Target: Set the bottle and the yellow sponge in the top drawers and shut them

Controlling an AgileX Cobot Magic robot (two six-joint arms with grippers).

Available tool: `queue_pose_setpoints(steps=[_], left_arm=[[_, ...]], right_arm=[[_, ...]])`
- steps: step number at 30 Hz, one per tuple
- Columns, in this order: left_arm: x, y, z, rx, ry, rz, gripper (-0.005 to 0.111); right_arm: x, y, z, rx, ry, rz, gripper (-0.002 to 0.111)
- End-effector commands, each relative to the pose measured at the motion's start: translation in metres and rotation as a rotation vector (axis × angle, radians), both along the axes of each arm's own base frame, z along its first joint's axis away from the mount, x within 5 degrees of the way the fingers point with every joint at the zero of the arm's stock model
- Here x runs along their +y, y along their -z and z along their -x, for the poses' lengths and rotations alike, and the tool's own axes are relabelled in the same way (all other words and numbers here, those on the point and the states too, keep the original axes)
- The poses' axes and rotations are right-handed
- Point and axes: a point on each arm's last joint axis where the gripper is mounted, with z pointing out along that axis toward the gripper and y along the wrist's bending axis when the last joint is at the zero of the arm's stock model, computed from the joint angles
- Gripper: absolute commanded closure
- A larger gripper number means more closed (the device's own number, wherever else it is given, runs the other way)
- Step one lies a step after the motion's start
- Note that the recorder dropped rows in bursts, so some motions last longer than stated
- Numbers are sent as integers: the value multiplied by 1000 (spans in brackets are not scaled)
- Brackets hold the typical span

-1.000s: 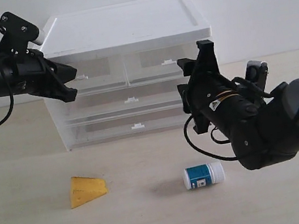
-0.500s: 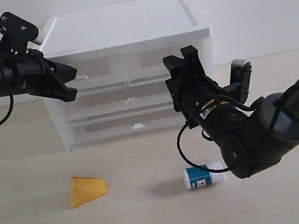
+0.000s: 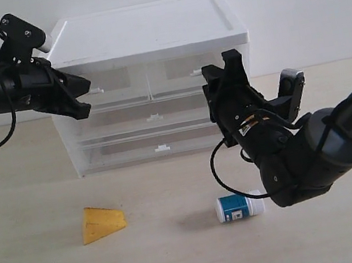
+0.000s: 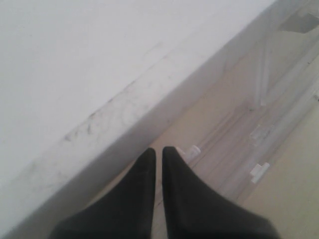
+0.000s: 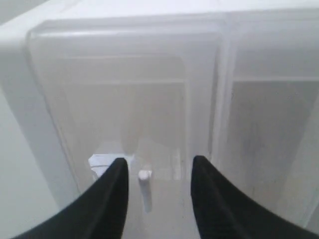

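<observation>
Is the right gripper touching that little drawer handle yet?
Apart. The right wrist view shows the drawer handle between the open right gripper jaws, with gaps either side.

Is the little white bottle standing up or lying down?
Lying down. The bottle rests on its side on the table, its long side flat, not standing on its base.

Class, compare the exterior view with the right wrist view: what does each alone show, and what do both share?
Exterior only: the yellow foam wedge sponge and the small white teal-labelled bottle. Right wrist only: the gap between the right hand's open fingers, framing the small white tab handle. Both: the white plastic cabinet and its translucent top drawer.
</observation>
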Motion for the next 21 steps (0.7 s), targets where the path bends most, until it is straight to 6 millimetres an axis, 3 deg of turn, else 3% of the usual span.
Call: queue_pose_setpoints(steps=[1,11,17,21], left_arm=[[5,-7,-6,-14,-56,24,103],[5,-7,-6,-14,-55,22,103],[5,-7,-6,-14,-55,22,103],[5,-7,-6,-15,-54,20,103]], right_arm=[[0,-7,-6,-28,3,-20,65],[4,-16,-12,-71,13,-10,67],[3,-17,-13,-82,37,31,93],[3,-17,-13,-83,42,39,97]])
